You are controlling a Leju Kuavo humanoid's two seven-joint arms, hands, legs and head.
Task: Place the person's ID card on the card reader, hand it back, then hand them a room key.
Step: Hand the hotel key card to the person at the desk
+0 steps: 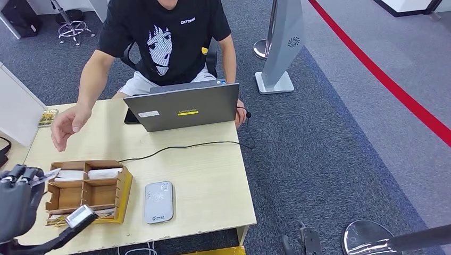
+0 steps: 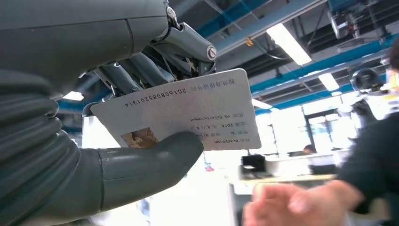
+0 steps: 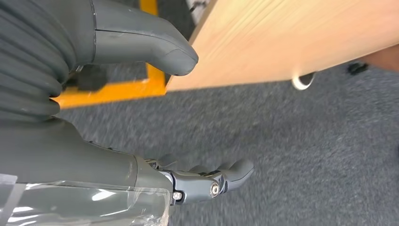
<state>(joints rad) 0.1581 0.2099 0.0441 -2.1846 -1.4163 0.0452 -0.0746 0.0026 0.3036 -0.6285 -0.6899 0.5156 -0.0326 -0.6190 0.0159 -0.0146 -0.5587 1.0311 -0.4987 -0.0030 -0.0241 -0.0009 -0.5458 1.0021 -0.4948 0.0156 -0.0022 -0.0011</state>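
Observation:
My left hand (image 1: pixel 18 199) is raised at the table's near left corner. It pinches the ID card (image 2: pixel 188 110) between the thumb (image 2: pixel 155 160) and the darker fingers (image 2: pixel 141 70) behind the card. The card is white with printed text and a small photo, and its edge (image 1: pixel 51 175) sticks out toward the person. The person's open hand (image 1: pixel 66 125) hovers over the table's far left and appears blurred (image 2: pixel 291 205) just beyond the card. The grey card reader (image 1: pixel 158 202) lies bare near the front edge. White room keys (image 1: pixel 103 173) lie in a wooden box (image 1: pixel 88 191). My right hand (image 3: pixel 94 117) hangs open beside the table edge (image 3: pixel 291 42), over carpet.
A grey laptop (image 1: pixel 183 106) stands at the table's far side in front of the seated person, with a black cable (image 1: pixel 175 147) running across the tabletop. A small booklet (image 1: pixel 48 117) lies at the far left corner. A stanchion base (image 1: pixel 274 79) stands on the carpet to the right.

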